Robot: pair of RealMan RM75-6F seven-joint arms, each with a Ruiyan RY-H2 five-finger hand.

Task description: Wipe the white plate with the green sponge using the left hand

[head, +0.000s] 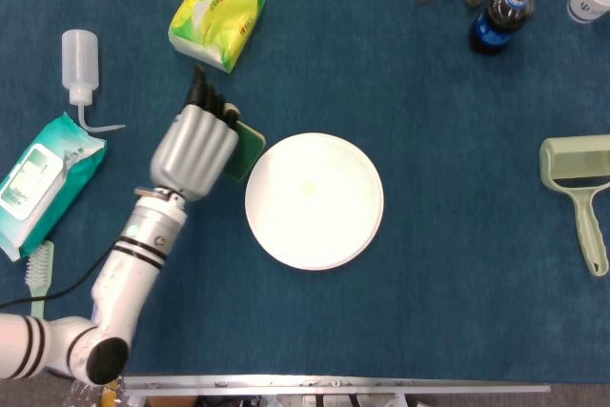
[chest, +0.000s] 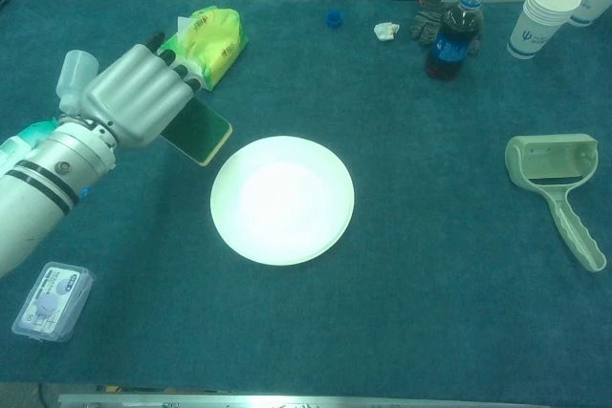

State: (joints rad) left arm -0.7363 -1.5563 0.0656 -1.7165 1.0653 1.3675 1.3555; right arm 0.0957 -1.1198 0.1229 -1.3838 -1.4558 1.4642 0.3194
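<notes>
The round white plate [head: 315, 200] [chest: 282, 200] lies on the blue cloth near the middle of the table. My left hand [head: 195, 150] [chest: 134, 97] is lifted to the left of the plate and holds the green sponge [head: 244, 150] [chest: 198, 131], whose flat green face sticks out beyond the fingers toward the plate's left rim. In both views the sponge is off the plate and clear of its rim. My right hand shows in neither view.
A yellow tissue pack [head: 216, 16] lies behind the left hand. A squeeze bottle [head: 80, 64] and a teal wipes pack [head: 43, 178] sit at the left. A cola bottle [head: 498, 18], paper cups [chest: 545, 14] and a lint roller [head: 581, 183] are on the right. A small plastic case [chest: 53, 301] lies front left.
</notes>
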